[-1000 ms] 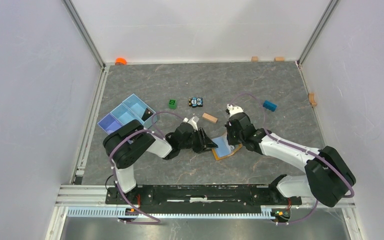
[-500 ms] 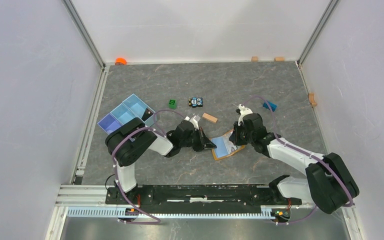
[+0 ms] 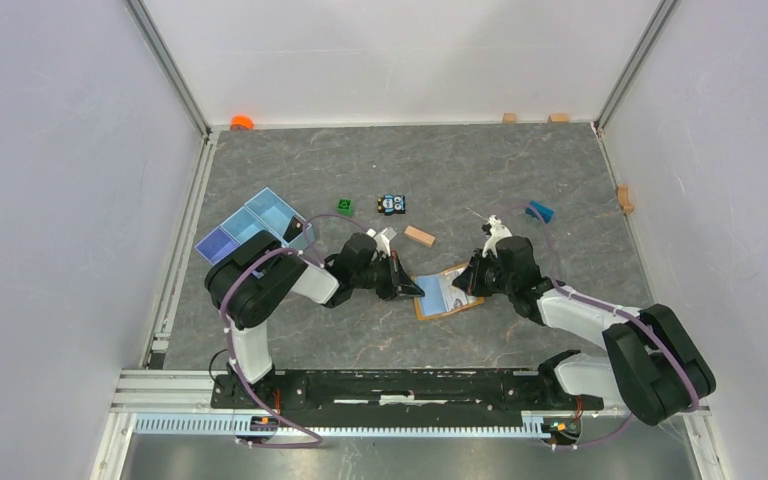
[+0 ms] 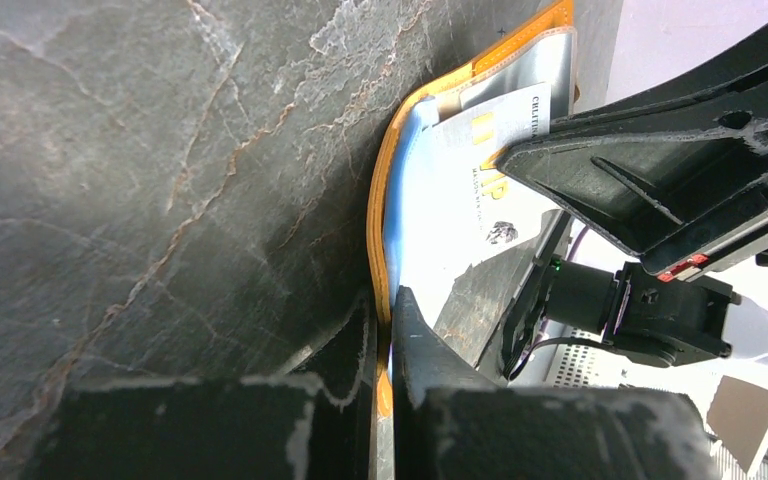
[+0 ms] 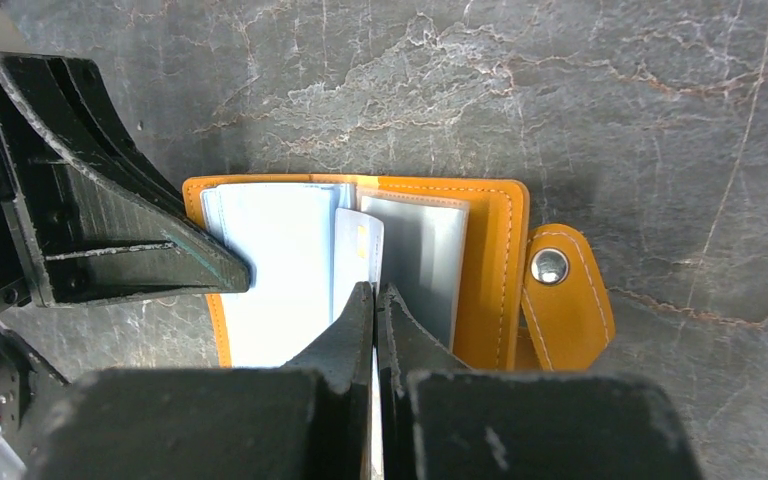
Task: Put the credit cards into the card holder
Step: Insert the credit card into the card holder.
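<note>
The card holder (image 3: 440,296) lies open on the table, orange with pale pockets (image 5: 430,250) and a snap tab (image 5: 563,290). My left gripper (image 4: 385,300) is shut on its left orange edge (image 4: 378,220). My right gripper (image 5: 375,290) is shut on a pale credit card (image 5: 358,245) with yellow lettering. The card stands on edge over the holder's fold, against the right-hand pocket. In the left wrist view the card (image 4: 480,150) shows printed text, and the right gripper's fingers (image 4: 660,150) are above it. No other credit card is in view.
A light blue divided tray (image 3: 253,227) sits behind the left arm. A green block (image 3: 345,207), a small owl-faced toy, a wooden block (image 3: 420,236) and a blue block (image 3: 538,211) lie beyond the holder. Small pieces rest along the back wall (image 3: 509,117).
My left gripper has closed on the holder's left edge. The right gripper has turned a little with the card, and the holder now lies flatter and slightly further left.
</note>
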`<move>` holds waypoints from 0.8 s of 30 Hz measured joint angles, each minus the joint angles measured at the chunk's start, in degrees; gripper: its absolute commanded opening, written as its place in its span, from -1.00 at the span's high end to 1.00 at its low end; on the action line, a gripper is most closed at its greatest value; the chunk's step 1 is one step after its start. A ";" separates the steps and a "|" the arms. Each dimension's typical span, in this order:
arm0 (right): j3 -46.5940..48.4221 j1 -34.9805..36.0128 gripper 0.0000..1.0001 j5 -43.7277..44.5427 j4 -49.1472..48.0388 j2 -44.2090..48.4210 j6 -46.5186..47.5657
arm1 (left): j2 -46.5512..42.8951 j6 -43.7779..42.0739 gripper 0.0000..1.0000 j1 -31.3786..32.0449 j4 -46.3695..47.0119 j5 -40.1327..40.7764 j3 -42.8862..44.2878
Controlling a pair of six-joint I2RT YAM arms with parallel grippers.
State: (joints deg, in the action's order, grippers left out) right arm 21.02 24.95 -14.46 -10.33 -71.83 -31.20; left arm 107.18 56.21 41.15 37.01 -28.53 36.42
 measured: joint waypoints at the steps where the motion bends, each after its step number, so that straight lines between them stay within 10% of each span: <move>1: -0.42 0.00 1.00 -0.13 -0.81 -0.04 -0.61 | 0.00 -0.22 0.96 -0.28 -0.15 -0.44 -0.02; 24: -7.96 -0.87 1.00 -3.50 -12.61 1.07 -12.72 | -0.09 -1.46 0.96 -3.04 -0.85 -4.94 -0.83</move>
State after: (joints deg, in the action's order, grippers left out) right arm 13.06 24.08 -17.96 -22.94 -70.76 -43.92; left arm 107.09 54.74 38.11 36.16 -33.47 35.59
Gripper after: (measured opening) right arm 0.006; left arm 0.055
